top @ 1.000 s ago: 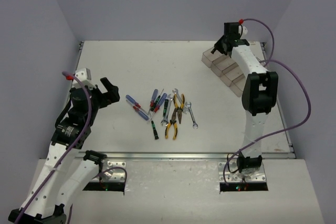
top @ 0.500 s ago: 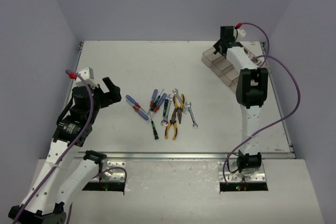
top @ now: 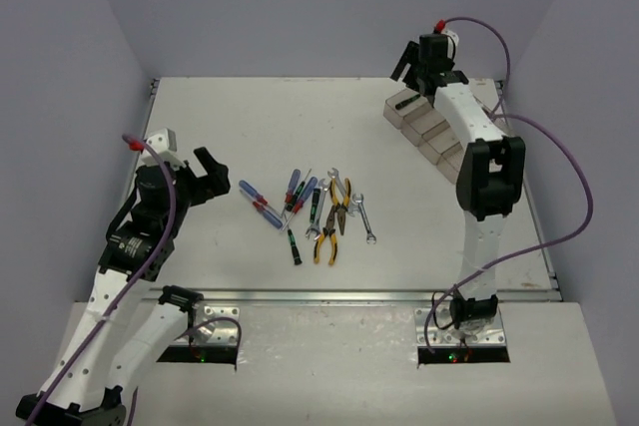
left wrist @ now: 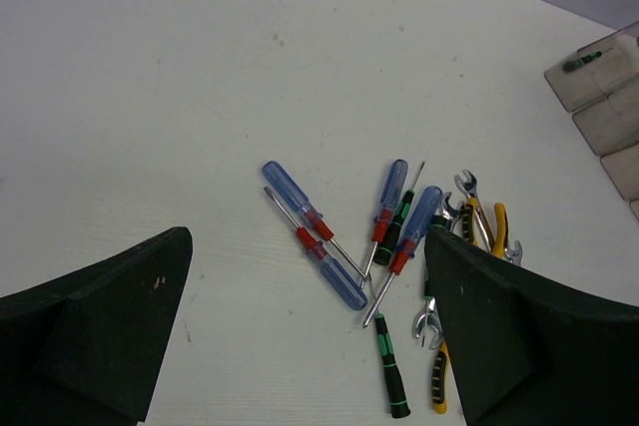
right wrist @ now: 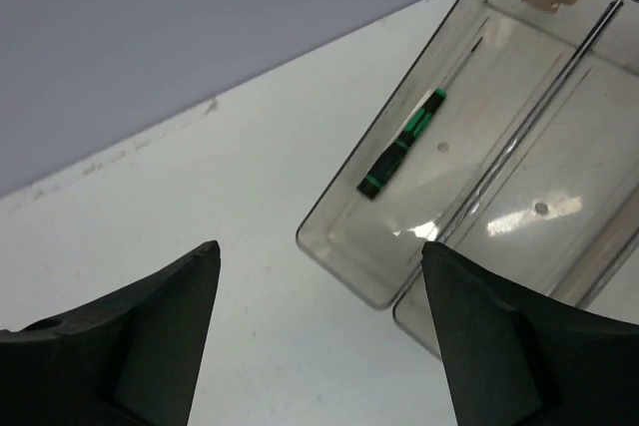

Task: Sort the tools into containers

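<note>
You have nothing to read in these views. The screwdrivers (left wrist: 290, 192), the pliers (top: 326, 244), the wrenches (top: 365, 218) and the bins (right wrist: 479, 137) show no lettering, number or mark that can be made out.
</note>
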Action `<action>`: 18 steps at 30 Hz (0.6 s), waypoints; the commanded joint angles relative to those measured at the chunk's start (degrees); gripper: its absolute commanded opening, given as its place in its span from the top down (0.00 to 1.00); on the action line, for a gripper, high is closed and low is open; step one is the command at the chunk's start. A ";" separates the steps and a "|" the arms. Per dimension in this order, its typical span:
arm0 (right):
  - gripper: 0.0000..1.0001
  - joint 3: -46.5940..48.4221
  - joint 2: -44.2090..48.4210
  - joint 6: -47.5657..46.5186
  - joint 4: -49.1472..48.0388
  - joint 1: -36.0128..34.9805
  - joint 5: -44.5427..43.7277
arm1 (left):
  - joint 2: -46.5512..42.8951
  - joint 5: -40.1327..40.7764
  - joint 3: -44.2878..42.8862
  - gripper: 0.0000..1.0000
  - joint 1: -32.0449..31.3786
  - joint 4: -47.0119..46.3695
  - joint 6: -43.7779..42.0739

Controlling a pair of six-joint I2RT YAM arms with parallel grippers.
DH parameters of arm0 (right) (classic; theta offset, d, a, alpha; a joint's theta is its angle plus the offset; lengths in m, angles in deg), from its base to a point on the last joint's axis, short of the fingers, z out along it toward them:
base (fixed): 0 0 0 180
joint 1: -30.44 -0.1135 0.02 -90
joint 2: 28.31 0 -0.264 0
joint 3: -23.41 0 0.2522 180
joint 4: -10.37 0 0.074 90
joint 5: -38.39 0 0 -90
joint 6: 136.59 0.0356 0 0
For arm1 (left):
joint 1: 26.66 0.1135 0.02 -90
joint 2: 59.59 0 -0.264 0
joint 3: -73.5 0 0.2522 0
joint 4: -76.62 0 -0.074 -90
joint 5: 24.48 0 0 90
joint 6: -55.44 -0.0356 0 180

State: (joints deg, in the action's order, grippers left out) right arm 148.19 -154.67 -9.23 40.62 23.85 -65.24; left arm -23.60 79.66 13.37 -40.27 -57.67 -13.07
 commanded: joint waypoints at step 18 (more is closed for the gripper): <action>0.58 -33.56 17.47 5.69 6.67 -40.44 -6.64 | 1.05 3.87 -0.69 0.00 0.42 -1.07 1.66</action>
State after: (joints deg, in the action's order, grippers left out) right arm 112.92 -134.62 -10.99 47.74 -15.55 -67.24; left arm -21.66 85.41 13.35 -40.14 -56.58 -11.09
